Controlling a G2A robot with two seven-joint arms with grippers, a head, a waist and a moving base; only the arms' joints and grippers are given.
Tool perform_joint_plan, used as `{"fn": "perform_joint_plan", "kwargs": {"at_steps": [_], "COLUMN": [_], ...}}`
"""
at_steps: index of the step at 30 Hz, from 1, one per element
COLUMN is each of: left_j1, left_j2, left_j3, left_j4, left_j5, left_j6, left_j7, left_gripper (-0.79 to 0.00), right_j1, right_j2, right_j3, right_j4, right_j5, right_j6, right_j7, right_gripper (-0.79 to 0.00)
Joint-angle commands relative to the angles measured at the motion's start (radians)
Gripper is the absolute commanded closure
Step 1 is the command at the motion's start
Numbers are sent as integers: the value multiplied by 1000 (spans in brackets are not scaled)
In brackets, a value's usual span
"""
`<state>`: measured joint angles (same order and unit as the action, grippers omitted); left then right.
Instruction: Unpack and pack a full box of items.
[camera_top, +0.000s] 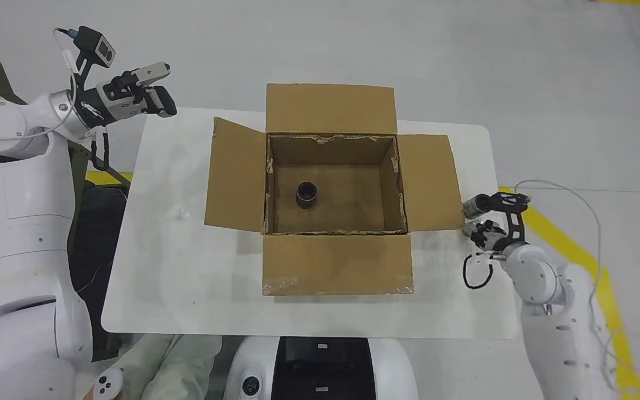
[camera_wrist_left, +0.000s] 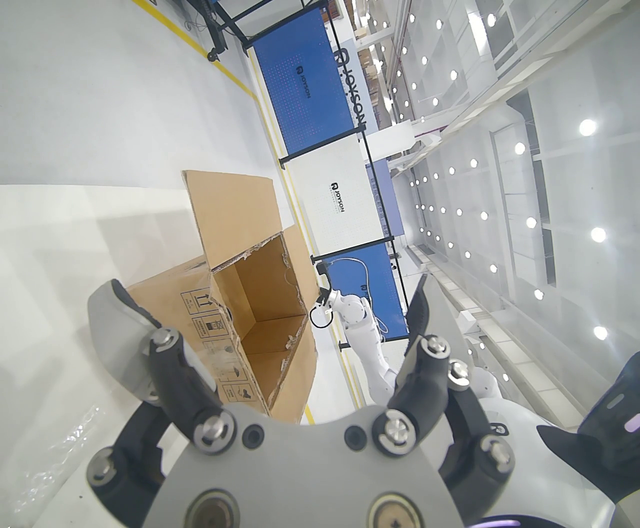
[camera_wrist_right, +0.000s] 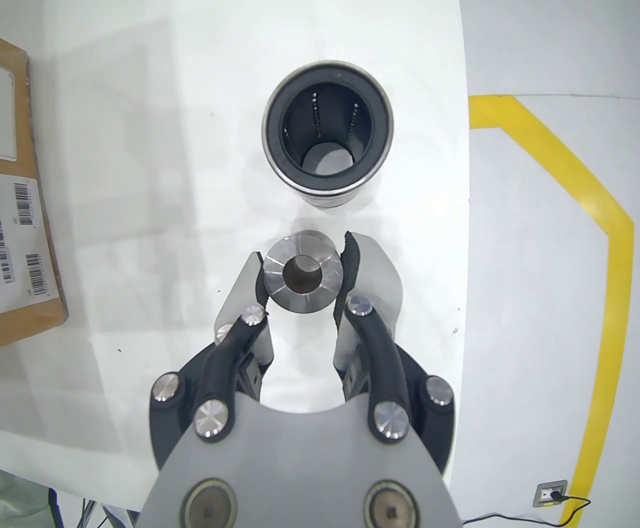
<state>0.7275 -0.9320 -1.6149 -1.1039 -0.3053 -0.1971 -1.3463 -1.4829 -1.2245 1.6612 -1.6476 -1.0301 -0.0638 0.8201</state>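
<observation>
Open brown cardboard box (camera_top: 338, 265) on the white counter (camera_top: 160, 260).
A short dark cylinder (camera_top: 309, 193) sits inside, left of centre; the left claw (camera_top: 165, 88) hangs at the far-left corner, the right claw (camera_top: 470, 220) beside the right flap.

Glossy white desk (camera_top: 160, 250). Around the desk, pale grey floor (camera_top: 500, 60). Just off the desk's edge, an angled yellow line (camera_wrist_right: 570, 172) painted on the floor. Farther from the desk, a socket (camera_wrist_right: 551, 494) with a black cable (camera_wrist_right: 582, 502) plugged in. Well beyond the desk, blue panels (camera_wrist_left: 305, 85) and a white panel (camera_wrist_left: 340, 210); high above, round ceiling lights (camera_wrist_left: 587, 127).
</observation>
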Motion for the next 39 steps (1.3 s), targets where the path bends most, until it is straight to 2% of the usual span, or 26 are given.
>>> {"fn": "perform_joint_plan", "kwargs": {"at_steps": [1,19,31,39], "left_j1": [0,0,0,0], "left_j2": [0,0,0,0], "left_j3": [0,0,0,0], "left_j4": [0,0,0,0], "left_j5": [0,0,0,0], "left_j6": [0,0,0,0], "left_j7": [0,0,0,0], "left_gripper": [-785,-785,-785,-785], "right_j1": [-12,-171,-160,-92], "right_j2": [1,2,2,4], "right_j3": [4,90,57,-26], "right_j4": [-18,-279,-416,-444], "right_j5": [0,44,15,-7], "right_j6": [4,87,73,-5], "right_j7": [-4,-194,-276,-291], "right_gripper": [0,0,0,0]}}
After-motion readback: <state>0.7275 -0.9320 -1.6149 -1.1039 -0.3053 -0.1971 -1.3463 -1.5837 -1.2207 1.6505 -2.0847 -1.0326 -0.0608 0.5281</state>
